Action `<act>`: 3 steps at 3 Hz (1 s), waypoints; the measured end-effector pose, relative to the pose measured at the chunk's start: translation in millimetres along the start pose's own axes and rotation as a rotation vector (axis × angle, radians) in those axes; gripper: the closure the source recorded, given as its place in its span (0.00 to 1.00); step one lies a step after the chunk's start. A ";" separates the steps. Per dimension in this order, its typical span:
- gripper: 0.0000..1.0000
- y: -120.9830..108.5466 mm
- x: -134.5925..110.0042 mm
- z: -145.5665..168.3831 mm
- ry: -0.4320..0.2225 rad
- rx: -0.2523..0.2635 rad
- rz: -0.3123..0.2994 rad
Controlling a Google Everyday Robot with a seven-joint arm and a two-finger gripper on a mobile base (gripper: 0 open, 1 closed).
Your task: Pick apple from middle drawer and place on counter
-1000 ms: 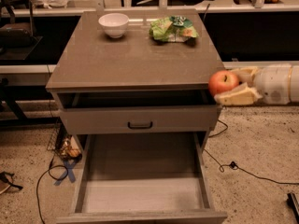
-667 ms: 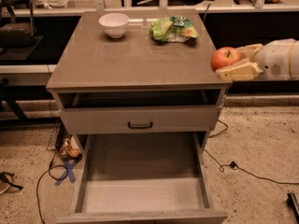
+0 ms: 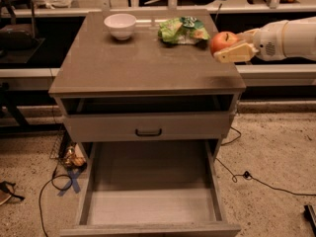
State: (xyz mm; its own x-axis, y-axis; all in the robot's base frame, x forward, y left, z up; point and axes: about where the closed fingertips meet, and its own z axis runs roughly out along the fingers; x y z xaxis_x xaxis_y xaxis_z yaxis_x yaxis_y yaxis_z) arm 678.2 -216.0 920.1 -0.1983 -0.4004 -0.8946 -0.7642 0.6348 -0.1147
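The red-orange apple [image 3: 223,41] is held in my gripper [image 3: 231,46], which reaches in from the right on a white arm [image 3: 289,38]. The gripper is shut on the apple and holds it above the right edge of the counter [image 3: 138,63], just right of the snack bag. The middle drawer [image 3: 150,191] stands pulled open below, its grey floor bare.
A white bowl [image 3: 120,25] and a green-and-yellow snack bag [image 3: 183,29] sit at the back of the counter. A shallower drawer front with a black handle [image 3: 148,132] is above the open drawer. Cables [image 3: 247,176] and clutter lie on the floor on both sides.
The gripper with the apple has risen and moved back and a little left, from beside the counter's front right corner to above its right edge.
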 end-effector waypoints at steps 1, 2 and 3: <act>1.00 -27.4 -3.9 39.2 0.042 -0.004 0.026; 1.00 -39.5 -0.6 61.5 0.060 -0.012 0.043; 1.00 -44.0 8.2 84.0 0.094 -0.032 0.058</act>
State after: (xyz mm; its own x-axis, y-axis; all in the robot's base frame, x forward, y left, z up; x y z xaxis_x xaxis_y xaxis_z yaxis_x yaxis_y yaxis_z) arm 761.8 -191.7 881.6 -0.2979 -0.4247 -0.8549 -0.7687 0.6377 -0.0489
